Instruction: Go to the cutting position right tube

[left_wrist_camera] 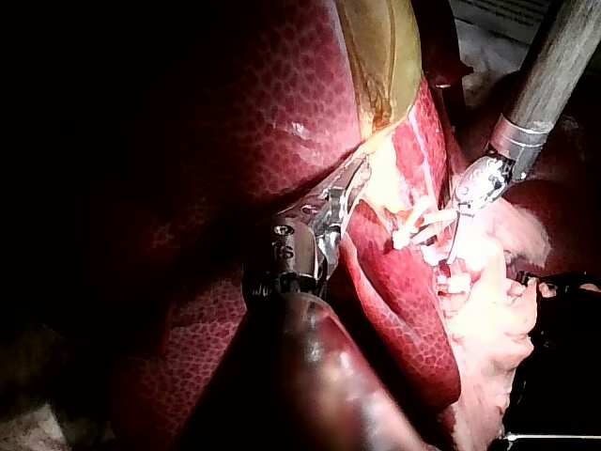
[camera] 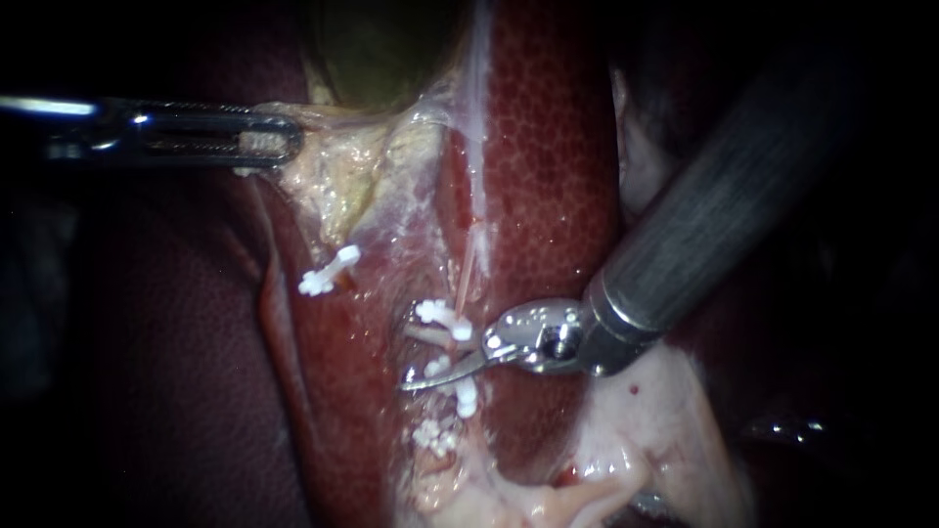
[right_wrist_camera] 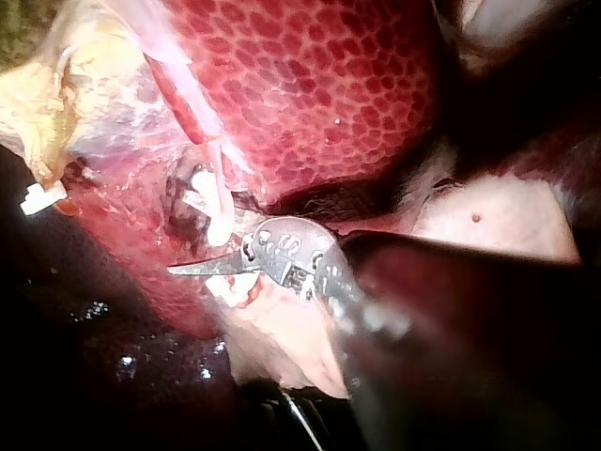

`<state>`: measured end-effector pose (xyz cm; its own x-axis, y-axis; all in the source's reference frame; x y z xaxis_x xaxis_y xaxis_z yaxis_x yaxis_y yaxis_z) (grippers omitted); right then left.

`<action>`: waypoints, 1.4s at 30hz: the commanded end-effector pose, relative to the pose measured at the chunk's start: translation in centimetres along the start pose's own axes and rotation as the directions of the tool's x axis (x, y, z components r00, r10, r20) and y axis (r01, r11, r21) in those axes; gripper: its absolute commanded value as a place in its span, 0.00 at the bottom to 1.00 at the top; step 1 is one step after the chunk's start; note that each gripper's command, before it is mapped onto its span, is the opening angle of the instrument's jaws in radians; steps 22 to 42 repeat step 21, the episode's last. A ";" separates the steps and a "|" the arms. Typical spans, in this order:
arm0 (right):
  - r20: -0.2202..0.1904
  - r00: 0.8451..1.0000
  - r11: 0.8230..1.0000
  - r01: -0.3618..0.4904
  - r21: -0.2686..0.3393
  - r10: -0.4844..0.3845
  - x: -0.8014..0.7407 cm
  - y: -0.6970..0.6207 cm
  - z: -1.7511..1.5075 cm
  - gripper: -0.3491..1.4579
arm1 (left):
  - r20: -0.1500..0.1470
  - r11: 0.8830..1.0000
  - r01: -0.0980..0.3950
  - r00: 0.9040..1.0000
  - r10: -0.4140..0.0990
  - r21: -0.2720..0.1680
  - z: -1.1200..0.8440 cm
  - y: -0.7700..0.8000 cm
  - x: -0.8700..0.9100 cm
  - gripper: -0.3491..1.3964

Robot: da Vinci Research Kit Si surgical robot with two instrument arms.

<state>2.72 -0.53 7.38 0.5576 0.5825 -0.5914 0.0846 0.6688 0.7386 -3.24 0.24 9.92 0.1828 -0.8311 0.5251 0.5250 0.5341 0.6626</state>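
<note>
Lying at the scene's centre, the right tube carries white clips. The right instrument crosses it between two of them, blades spread open around it. Far left, the left instrument has its jaws pinching the gallbladder edge beside the liver.

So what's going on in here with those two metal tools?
A robot is working on a dark red liver and yellow-green gallbladder. The left instrument grips the gallbladder's pale edge in its jaws. The right instrument has its curved metal tip between two white clips on a thin pale tube, about where a cut would go.
</note>
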 end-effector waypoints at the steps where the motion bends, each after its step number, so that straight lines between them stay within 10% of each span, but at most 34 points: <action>1: -0.001 1.000 1.000 0.000 0.000 0.000 0.00 0.00 0.00 0.96 | 0.000 1.000 0.000 1.000 0.000 0.000 0.00 0.00 0.00 0.00; 42: 0.000 1.000 1.000 -0.005 0.001 0.005 -0.02 0.00 -0.02 0.96 | 0.000 1.000 0.000 1.000 0.000 0.000 0.00 0.00 0.00 0.00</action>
